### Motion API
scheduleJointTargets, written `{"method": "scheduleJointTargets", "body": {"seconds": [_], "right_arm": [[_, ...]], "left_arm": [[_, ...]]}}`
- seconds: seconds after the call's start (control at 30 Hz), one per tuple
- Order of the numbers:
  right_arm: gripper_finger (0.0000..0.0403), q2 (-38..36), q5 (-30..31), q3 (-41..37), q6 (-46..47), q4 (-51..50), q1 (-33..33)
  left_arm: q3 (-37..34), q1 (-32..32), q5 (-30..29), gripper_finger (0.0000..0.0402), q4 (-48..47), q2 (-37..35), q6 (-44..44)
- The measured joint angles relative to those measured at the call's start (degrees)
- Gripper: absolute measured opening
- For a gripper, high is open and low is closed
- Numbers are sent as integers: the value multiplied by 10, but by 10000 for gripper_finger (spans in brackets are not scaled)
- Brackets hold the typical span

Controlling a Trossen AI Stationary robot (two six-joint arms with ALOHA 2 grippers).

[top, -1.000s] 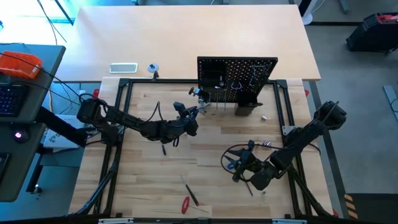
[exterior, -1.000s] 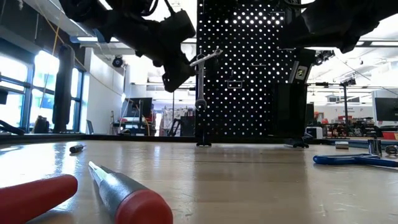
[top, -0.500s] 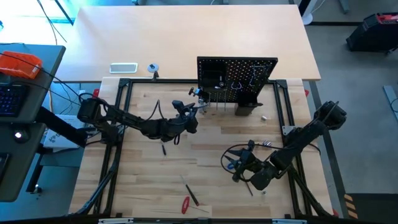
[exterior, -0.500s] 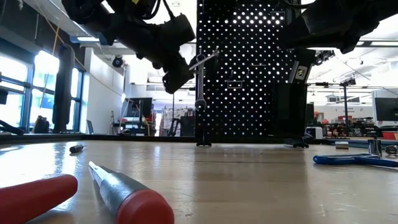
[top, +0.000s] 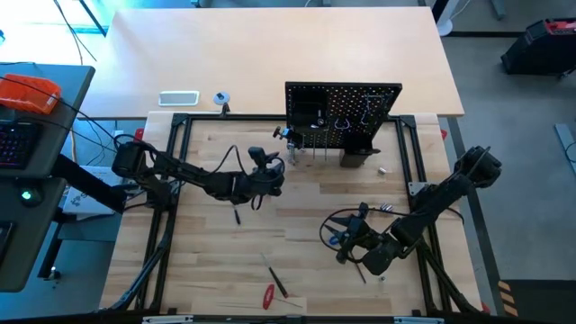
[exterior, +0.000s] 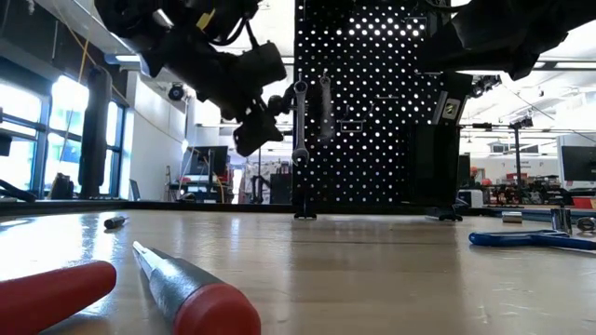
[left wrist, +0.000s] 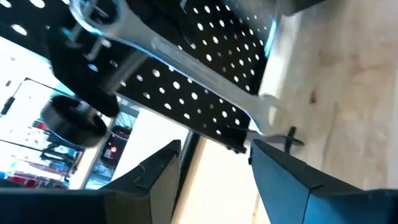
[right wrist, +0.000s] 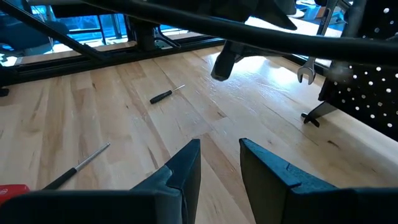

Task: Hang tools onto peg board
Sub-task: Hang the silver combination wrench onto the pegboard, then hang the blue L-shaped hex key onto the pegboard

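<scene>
While my left arm reaches across the table toward the board, this is how things stand:

Peg board: the black upright rectangular panel dotted with holes (top: 343,115) stands at the far edge of the wooden table (top: 297,207), about midway along it.

Wrench: the long silver metal wrench (left wrist: 186,68) hangs upright against the near-left part of the peg board, ring end up on a hook, open end pointing down toward the table; in the low view it shows as a bright vertical bar (exterior: 300,121).

Left gripper: my left gripper (top: 267,167) hovers just left of the board's left edge, close to the wrench and apart from it. Its two dark fingers (left wrist: 149,180) stand spread with a clear gap, and nothing is between them.

Right gripper: my right gripper (top: 346,241) waits low over the near-right part of the table, facing the table's middle. Its fingers (right wrist: 183,168) are parted with a gap, with nothing in it.

Other tools: a red-handled screwdriver (top: 268,293) and a thin dark-handled one (top: 277,281) lie near the near edge, left of centre. A small black screwdriver (top: 238,216) lies under my left arm. Blue-handled pliers (exterior: 526,239) lie on the right side of the table beside my right gripper.
</scene>
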Motion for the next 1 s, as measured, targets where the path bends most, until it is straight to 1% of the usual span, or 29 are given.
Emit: {"method": "scheduleJointTargets", "body": {"seconds": [0.17,0.3,0.4,0.5,0.63,0.67,0.73,0.83,0.9,1.0], "right_arm": [[106,0,-2,0,0,0,0],[106,0,-29,0,1,-6,0],[106,0,-67,0,12,-16,1],[106,0,-124,0,32,-36,6],[106,1,-210,0,100,-107,17],[106,4,-224,0,119,-128,21],[106,17,-246,0,160,-177,31],[106,47,-271,0,194,-225,42],[106,72,-281,0,193,-233,46],[106,107,-278,0,183,-233,46]], "left_arm": [[0,0,8,187,-47,0,-37],[0,-6,22,187,-83,0,-73],[0,-15,42,187,-113,0,-106],[0,-29,66,187,-140,0,-135],[0,-55,113,187,-160,0,-172],[0,-62,125,187,-162,0,-182],[0,-78,150,187,-160,0,-198],[0,-101,177,187,-153,0,-218],[0,-117,187,187,-150,0,-232],[0,-138,195,186,-149,0,-249]]}}
